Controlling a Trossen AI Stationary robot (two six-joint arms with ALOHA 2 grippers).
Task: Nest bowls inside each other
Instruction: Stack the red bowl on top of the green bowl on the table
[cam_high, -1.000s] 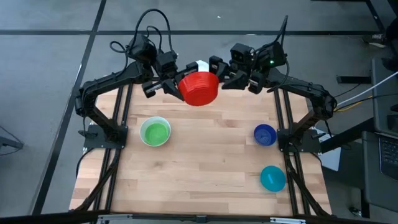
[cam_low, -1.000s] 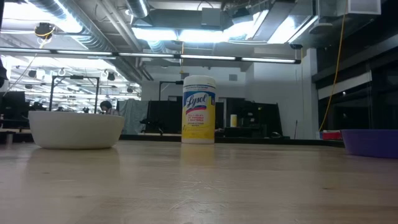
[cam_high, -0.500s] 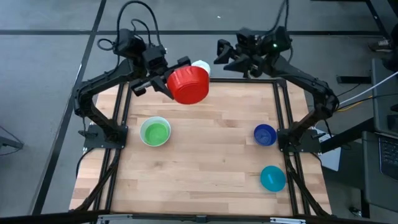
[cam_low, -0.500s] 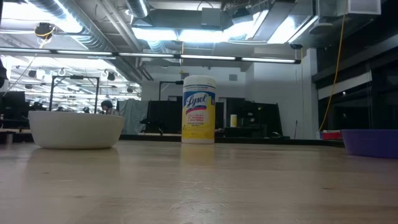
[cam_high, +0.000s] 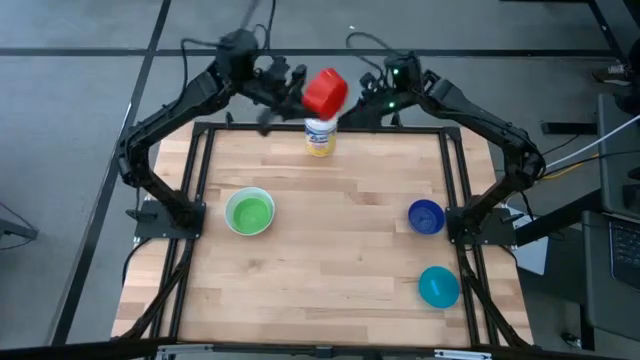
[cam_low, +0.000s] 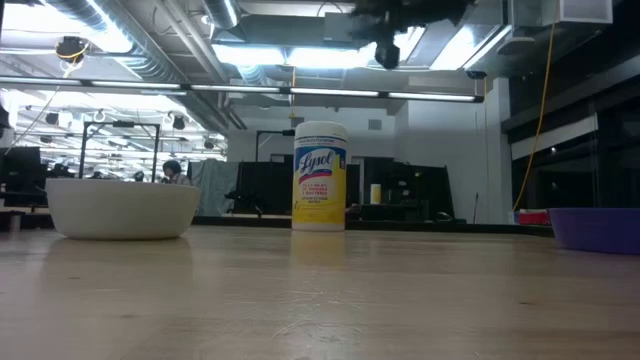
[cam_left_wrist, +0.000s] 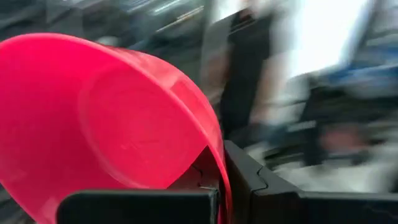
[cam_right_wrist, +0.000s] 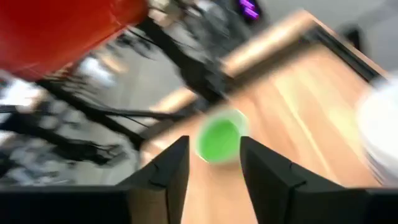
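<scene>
At the table's far edge, high view: left gripper (cam_high: 300, 88) is clamped on the rim of the red bowl (cam_high: 324, 91), holding it up in the air above the canister (cam_high: 319, 137). Left wrist view confirms it: the red bowl (cam_left_wrist: 106, 124) fills the left half of the frame, tilted, with its rim pinched between the two dark fingers (cam_left_wrist: 261, 186). Right gripper (cam_high: 365, 105) sits just beside the red bowl on the other side, not touching it. In the right wrist view its fingers (cam_right_wrist: 168, 171) stand parted with nothing between them, and the green bowl (cam_right_wrist: 219, 140) shows through the gap, down on the wood. Green bowl (cam_high: 249, 213) is nested inside the white bowl (cam_high: 263, 196), on the left half of the table (cam_high: 330, 270). Dark blue bowl (cam_high: 426, 216) is near the right edge, and the teal bowl (cam_high: 438, 286) is nearer the front on the same side; the two sit apart, each on its own. Low view: white bowl (cam_low: 122, 208) at left, canister (cam_low: 320, 176) upright mid-table, dark blue bowl (cam_low: 596, 228) at right, and a dark arm part (cam_low: 390, 20) up top, but can't tell which arm. Motion blur on both wrist views.
</scene>
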